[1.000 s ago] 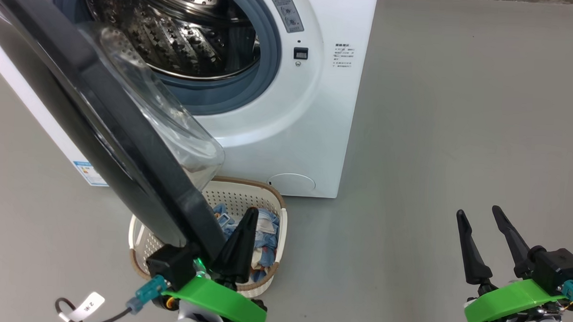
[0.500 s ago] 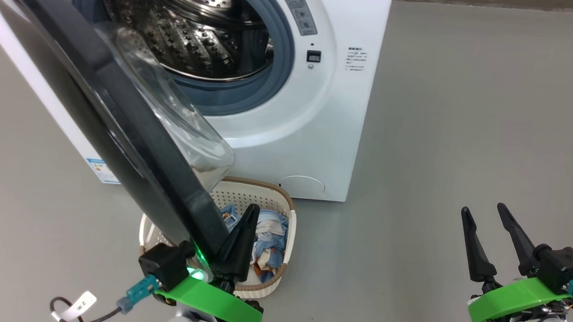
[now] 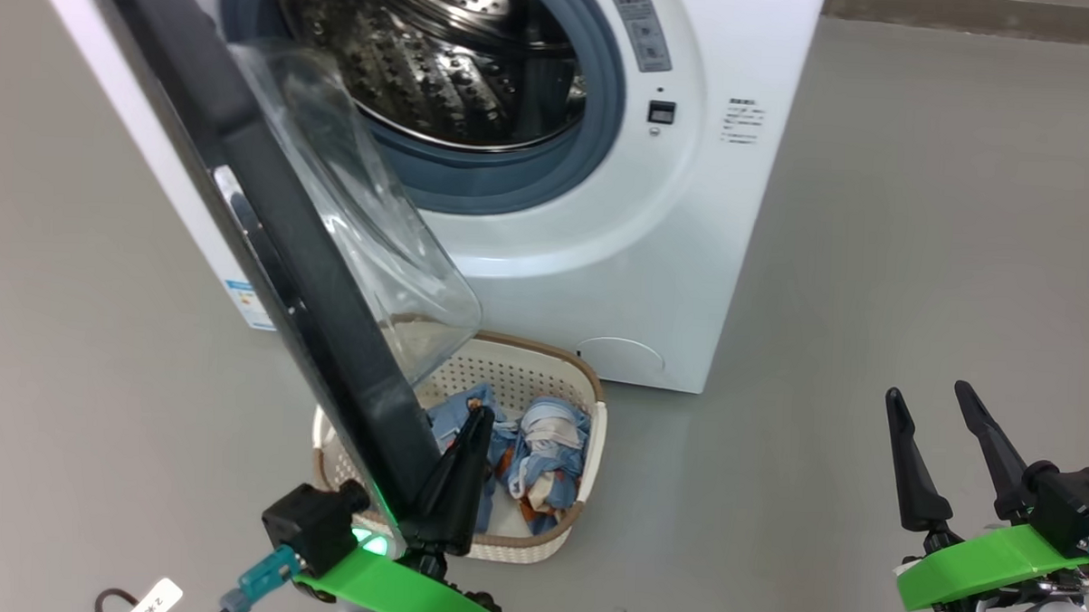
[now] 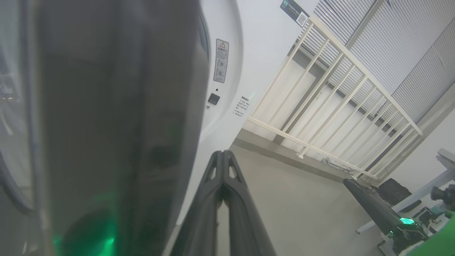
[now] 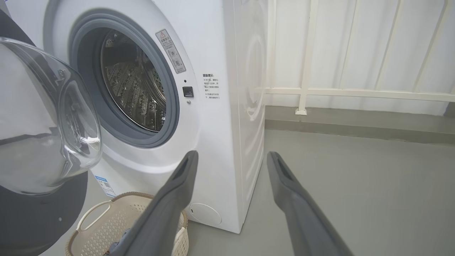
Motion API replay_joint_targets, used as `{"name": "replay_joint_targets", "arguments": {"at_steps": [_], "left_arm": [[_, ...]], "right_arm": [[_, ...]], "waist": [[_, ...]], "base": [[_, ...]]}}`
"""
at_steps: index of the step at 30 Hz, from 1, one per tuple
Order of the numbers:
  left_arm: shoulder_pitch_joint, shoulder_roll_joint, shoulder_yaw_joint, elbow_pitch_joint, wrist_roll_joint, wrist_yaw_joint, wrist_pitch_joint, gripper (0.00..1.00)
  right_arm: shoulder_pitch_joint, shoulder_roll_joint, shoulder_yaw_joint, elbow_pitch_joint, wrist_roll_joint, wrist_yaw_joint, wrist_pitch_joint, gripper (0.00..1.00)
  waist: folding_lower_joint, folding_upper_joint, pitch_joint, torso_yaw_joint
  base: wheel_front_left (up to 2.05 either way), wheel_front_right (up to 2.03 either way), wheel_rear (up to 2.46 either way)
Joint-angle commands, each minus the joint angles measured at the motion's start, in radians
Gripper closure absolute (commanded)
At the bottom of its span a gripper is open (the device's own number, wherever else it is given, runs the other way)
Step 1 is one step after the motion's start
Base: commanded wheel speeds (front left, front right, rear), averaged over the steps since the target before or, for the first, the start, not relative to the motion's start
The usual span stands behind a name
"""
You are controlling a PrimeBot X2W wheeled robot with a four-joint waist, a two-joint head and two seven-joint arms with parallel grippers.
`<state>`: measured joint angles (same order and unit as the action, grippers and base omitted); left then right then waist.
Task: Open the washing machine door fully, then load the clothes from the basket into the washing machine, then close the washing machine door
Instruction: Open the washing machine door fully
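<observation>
Item one, your left pincer: fingers pressed together, holding nothing. It sits at the lower middle of the head view, just beside the bottom edge of the washing machine door; you cannot tell whether it touches.

Item two, the door: swung out from the washing machine. Its black ring runs from upper left down to lower centre, and its clear glass bowl bulges toward the steel drum.

Item three, the basket: on the floor in front of the machine, partly hidden behind the door.

Item four, the clothes: bundled inside the basket, just right of your left pincer.

Item five, your right pincer: fingers apart, empty, at lower right, well apart from the machine, over the grey floor.
</observation>
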<state>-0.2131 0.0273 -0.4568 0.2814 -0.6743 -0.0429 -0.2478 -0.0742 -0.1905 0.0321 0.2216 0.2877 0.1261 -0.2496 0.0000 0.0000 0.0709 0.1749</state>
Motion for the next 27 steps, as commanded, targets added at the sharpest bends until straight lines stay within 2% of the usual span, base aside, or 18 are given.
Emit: {"name": "replay_joint_targets", "arguments": {"at_steps": [1, 27], "left_arm": [[-0.006, 0.023, 0.059, -0.024, 0.015, 0.013, -0.014, 1.00], [0.081, 0.032, 0.123, -0.121, 0.106, 0.063, -0.014, 1.00]], "right_arm": [[-0.012, -0.019, 0.014, -0.028, -0.016, 0.005, -0.012, 0.00], [-0.006, -0.021, -0.006, -0.034, -0.019, 0.005, -0.012, 0.00]], "waist": [[0.0000, 0.0000, 0.000, 0.025], [0.0000, 0.0000, 0.003, 0.193]], "base": [[0.00, 0.00, 0.00], [0.00, 0.00, 0.00]]}}
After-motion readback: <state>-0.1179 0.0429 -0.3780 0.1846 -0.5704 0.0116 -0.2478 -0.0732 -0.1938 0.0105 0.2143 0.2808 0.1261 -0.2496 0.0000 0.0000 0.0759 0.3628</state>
